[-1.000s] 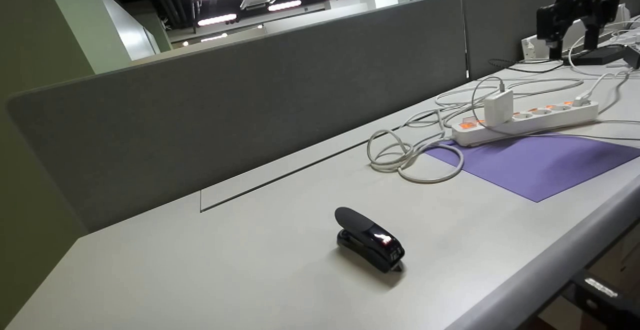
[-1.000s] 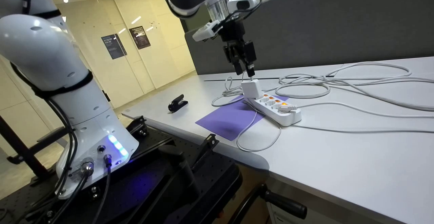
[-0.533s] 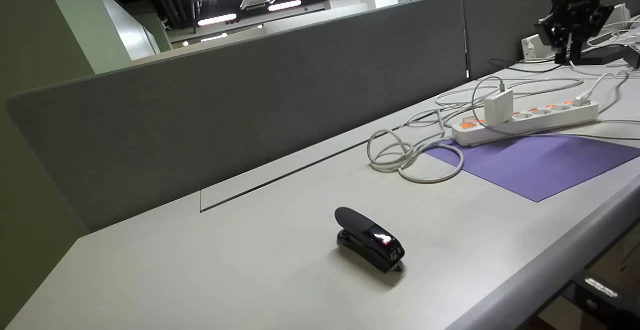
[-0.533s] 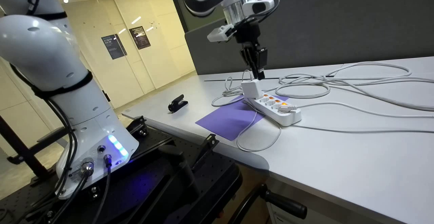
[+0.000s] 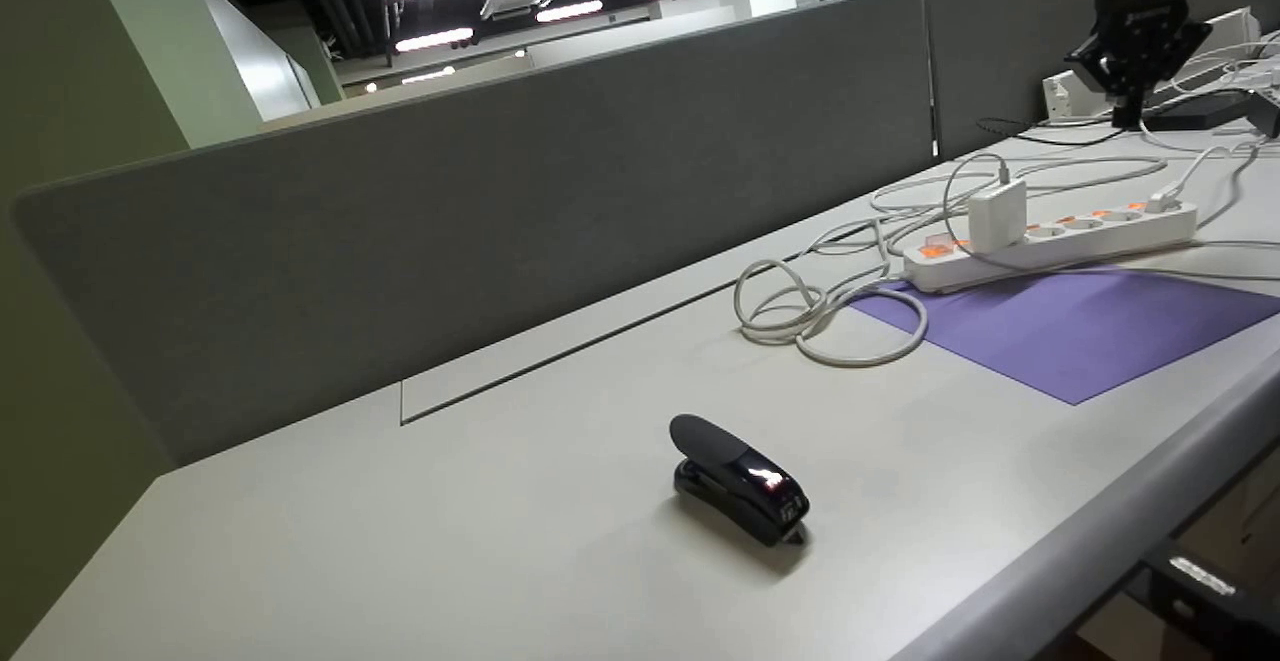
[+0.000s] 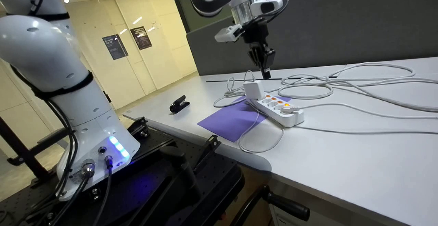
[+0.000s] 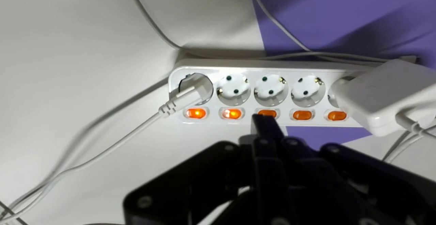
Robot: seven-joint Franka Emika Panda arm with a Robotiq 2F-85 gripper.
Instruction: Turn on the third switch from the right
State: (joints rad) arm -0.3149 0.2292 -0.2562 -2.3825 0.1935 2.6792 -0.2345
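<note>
A white power strip (image 7: 211,114) spans the wrist view, with a row of orange switches along its lower edge. The two leftmost, a lit switch (image 7: 196,113) and its neighbour (image 7: 231,113), glow. The third switch from the right (image 7: 267,112) looks unlit, its lower part hidden behind my gripper (image 7: 264,116). Right of it, a switch (image 7: 302,115) and an end switch (image 7: 337,115) are also dark. My fingers are pressed together with nothing between them. In an exterior view the gripper (image 6: 266,75) hangs above the strip (image 6: 291,118), apart from it.
A white adapter (image 7: 391,92) covers the strip's right end in the wrist view; a white plug (image 7: 185,99) fills the left socket. Loose cables (image 6: 308,87) lie behind the strip. Purple paper (image 5: 1075,341) and a black stapler (image 5: 740,481) are on the table near a grey partition (image 5: 600,181).
My gripper's fingers have come together from wide apart. In an exterior view the gripper has moved right, from over the adapter to over the switches. The strip has not moved.
</note>
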